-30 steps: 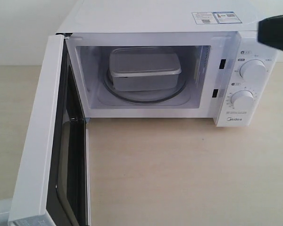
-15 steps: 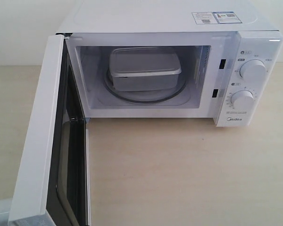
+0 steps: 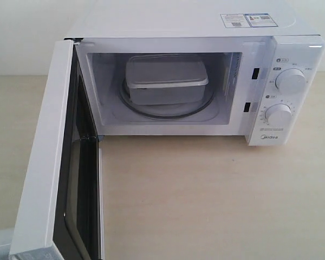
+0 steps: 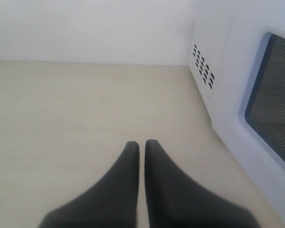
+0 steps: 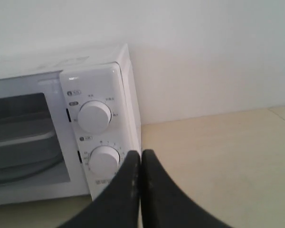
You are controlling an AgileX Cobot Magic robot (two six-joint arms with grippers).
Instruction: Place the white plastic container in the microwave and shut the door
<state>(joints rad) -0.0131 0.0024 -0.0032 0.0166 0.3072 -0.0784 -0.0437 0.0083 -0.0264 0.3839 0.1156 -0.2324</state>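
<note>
Tabletop (image 3: 206, 195) same; right claw (image 5: 140, 156) gone from exterior view, closed, empty; left claw (image 4: 141, 145) closed, empty.

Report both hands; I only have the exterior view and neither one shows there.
Observer: The left hand is shut and empty, above the table.
Operator: Place it against the door.
Observer: It sits on the outer side of the door; the meshed window faces its camera.
Operator: Now the right one.
Observer: The right hand is shut and empty, pointed toward the microwave, well back from it.
</note>
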